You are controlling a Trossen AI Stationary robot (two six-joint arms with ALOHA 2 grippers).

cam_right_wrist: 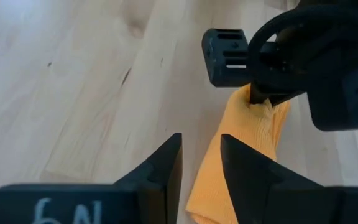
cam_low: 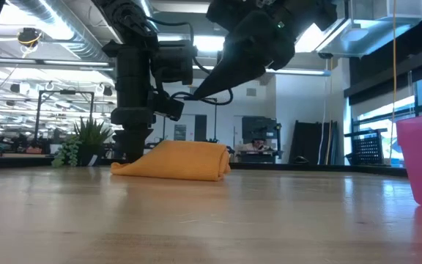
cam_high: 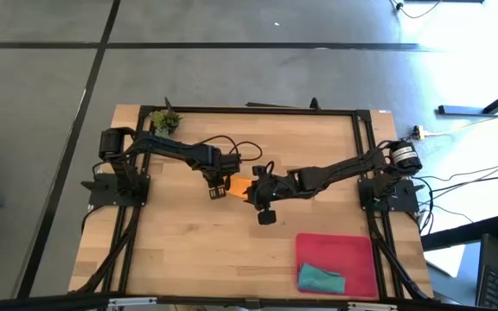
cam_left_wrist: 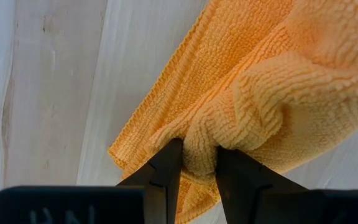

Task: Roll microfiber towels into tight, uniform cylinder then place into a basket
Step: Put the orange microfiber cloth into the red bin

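The bright orange microfiber towel (cam_low: 174,161) lies near the middle of the pale wooden tabletop (cam_high: 188,242), bunched into a low, loosely folded mound with 1 flatter edge trailing off to the side. The left hand (cam_left_wrist: 197,163) stands upright over 1 end of it, its 2 dark fingers (cam_left_wrist: 166,168) pinching a thick fold of the nubby cloth between them; in the low view that hand reaches down to the tabletop at the mound's end nearest the plant.

The right hand (cam_right_wrist: 199,162) hovers above the towel's other end, raised clear of the cloth in the low view. Its 2 fingers stand only a little apart, with a narrow slit between them and nothing in it; the wrist view looks past them along the orange strip to the left arm's hand on the far end.

The shallow rectangular red-pink basket (cam_high: 344,250) sits well apart from the orange towel, at the tabletop's near right corner in the high view. The teal blue-green microfiber towel (cam_high: 321,278) lies bundled inside it, against 1 corner.

A small green plant sprig (cam_high: 164,121) stands at the far left corner of the tabletop, behind the left arm.
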